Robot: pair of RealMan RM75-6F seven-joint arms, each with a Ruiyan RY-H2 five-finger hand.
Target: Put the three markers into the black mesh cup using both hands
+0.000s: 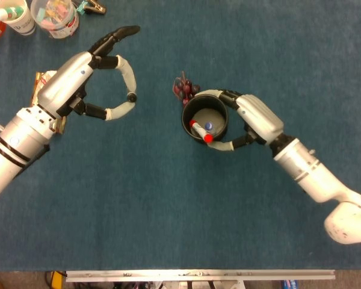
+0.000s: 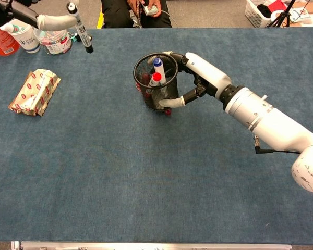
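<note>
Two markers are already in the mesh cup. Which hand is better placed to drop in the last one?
The left hand. It pinches the black marker, raised above the table. The right hand grips the black mesh cup, held toward the middle, so it can only present the cup.

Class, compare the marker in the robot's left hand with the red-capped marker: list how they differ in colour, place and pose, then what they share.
The marker in the left hand has a black cap; the red-capped marker has a red one. The first is pinched by the left hand in the air; the second stands in the black mesh cup, which the right hand holds. The first points down-right; the second leans on the cup's wall. Both have white barrels.
</note>
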